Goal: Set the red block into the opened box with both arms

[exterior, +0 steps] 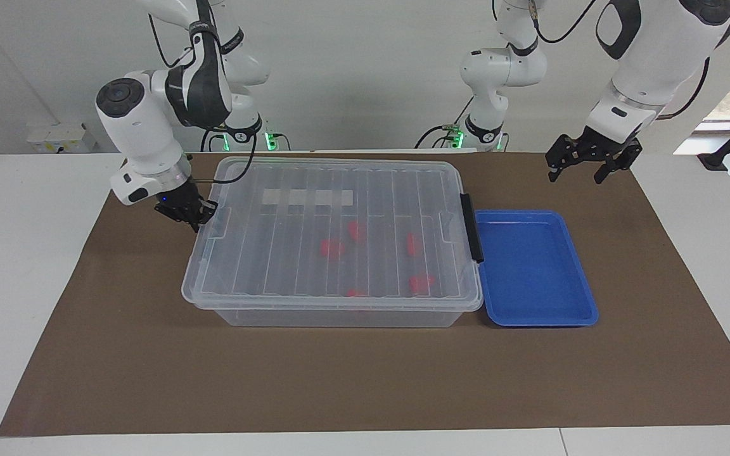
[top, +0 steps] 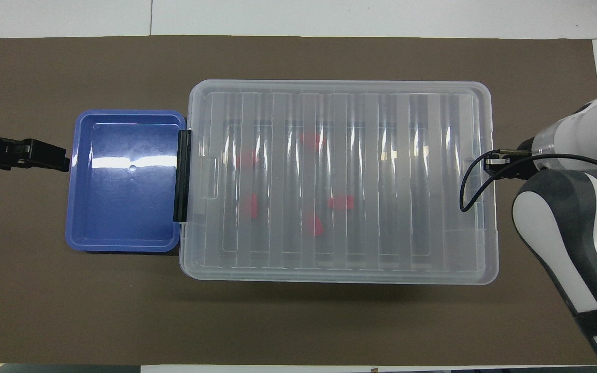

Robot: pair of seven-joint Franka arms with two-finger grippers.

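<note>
A brown mat [exterior: 149,373] covers the white table. Five red pieces, any one perhaps the red block [exterior: 331,247], lie inside the lidded box [exterior: 333,310]. The right gripper [exterior: 195,214], fingertips together, sits at the box's end rim. The left gripper [exterior: 583,166] hangs spread open above the mat near one blue tray [exterior: 583,316].

Both arms [exterior: 143,126] are glossy white, built of rounded segments with dark grey bands at the joints. One round joint cap [exterior: 115,95] is dark grey. Thin black cables [exterior: 168,60] loop along the links. Each arm ends in a black two-finger gripper: the left gripper [exterior: 583,166] and the right gripper [exterior: 195,217]. Green lights [exterior: 268,137] glow at the bases.
</note>
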